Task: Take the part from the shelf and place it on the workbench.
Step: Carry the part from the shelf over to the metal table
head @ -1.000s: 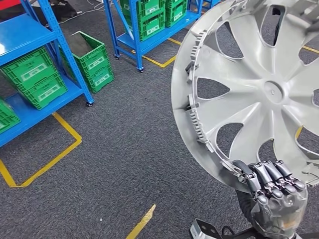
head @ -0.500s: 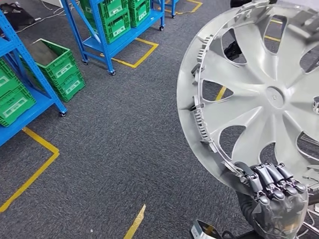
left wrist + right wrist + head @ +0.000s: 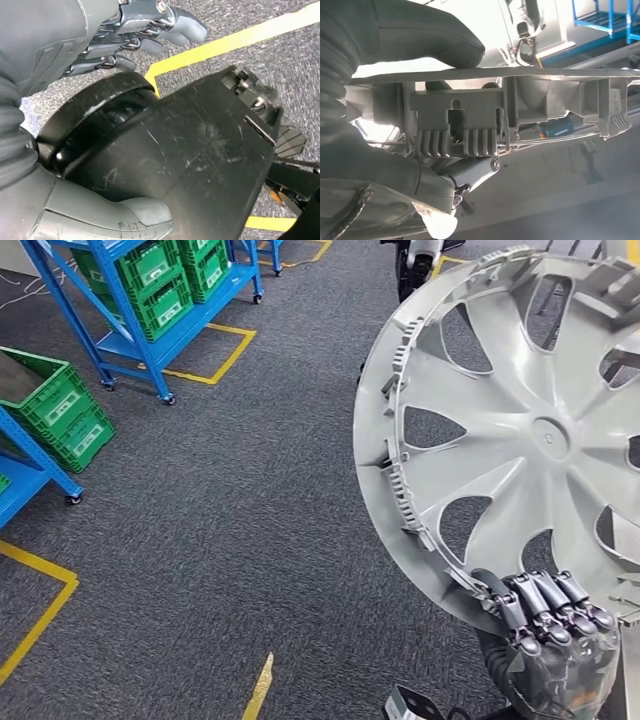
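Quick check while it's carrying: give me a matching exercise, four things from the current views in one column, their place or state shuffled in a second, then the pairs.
Things:
1. large silver-grey plastic wheel cover
2. green plastic crate
3. blue metal shelf rack
4. left robot hand

Place or state:
A. stands on castors and holds green bins
B. gripped at its lower rim by the right robot hand
C. holds nothing, hanging above a yellow floor line
D. sits directly on the grey carpet

Pairs: 1-B, 2-D, 3-A, 4-C
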`<state>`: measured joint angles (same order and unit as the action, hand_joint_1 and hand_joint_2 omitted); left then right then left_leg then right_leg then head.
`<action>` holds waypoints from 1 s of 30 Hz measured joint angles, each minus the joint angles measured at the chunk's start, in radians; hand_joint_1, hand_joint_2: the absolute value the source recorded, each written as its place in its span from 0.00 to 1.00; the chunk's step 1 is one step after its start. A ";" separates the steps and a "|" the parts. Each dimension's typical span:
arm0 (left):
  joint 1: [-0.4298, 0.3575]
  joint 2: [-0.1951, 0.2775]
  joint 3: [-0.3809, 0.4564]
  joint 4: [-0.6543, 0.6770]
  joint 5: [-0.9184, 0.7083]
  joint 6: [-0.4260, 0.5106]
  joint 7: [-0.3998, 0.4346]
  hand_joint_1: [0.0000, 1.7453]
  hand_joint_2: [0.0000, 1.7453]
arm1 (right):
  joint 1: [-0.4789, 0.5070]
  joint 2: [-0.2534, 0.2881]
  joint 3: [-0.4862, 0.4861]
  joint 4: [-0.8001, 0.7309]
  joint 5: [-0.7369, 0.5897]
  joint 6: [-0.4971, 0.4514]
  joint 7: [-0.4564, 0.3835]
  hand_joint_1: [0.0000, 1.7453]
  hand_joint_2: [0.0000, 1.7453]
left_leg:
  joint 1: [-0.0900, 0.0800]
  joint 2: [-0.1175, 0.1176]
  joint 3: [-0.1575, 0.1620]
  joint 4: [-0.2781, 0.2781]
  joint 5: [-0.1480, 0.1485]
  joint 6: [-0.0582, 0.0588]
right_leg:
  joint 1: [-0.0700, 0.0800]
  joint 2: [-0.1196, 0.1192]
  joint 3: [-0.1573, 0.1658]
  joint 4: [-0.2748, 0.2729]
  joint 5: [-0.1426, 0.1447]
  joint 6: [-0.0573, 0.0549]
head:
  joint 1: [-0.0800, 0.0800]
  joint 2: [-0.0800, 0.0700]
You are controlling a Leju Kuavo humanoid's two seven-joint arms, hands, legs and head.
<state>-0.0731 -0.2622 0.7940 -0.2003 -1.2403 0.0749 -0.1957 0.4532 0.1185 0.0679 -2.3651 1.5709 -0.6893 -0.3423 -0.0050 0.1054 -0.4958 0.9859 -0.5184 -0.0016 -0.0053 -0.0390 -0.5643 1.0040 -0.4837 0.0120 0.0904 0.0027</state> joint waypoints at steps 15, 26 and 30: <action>0.001 0.002 0.000 0.000 0.007 -0.002 0.002 0.00 1.00 | -0.002 0.006 -0.006 0.000 0.000 0.000 -0.006 1.00 1.00 | 0.008 -0.171 -0.007 0.004 0.004 0.018 | -0.010 0.170 -0.033 0.003 0.026 0.004 | -0.010 0.000; 0.005 0.001 0.001 0.000 0.007 -0.013 0.002 0.00 1.00 | -0.005 0.006 -0.013 0.000 0.000 0.000 -0.009 1.00 1.00 | 0.008 -0.024 0.015 -0.014 -0.006 0.015 | -0.015 -0.011 -0.060 0.075 0.005 0.036 | 0.002 0.000; 0.003 0.002 0.001 0.000 0.007 -0.013 0.003 0.00 1.00 | -0.003 0.006 -0.015 0.000 0.000 0.000 -0.010 1.00 1.00 | 0.001 0.009 0.024 -0.008 -0.018 -0.003 | -0.007 -0.014 -0.024 0.012 0.009 0.010 | -0.003 0.000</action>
<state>-0.0704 -0.2605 0.7949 -0.1999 -1.2329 0.0615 -0.1930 0.4503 0.1250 0.0529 -2.3651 1.5710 -0.6893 -0.3519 -0.0043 0.1141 -0.4720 0.9777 -0.5365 -0.0049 -0.0125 -0.0533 -0.5880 1.0164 -0.4750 0.0218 0.0872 0.0028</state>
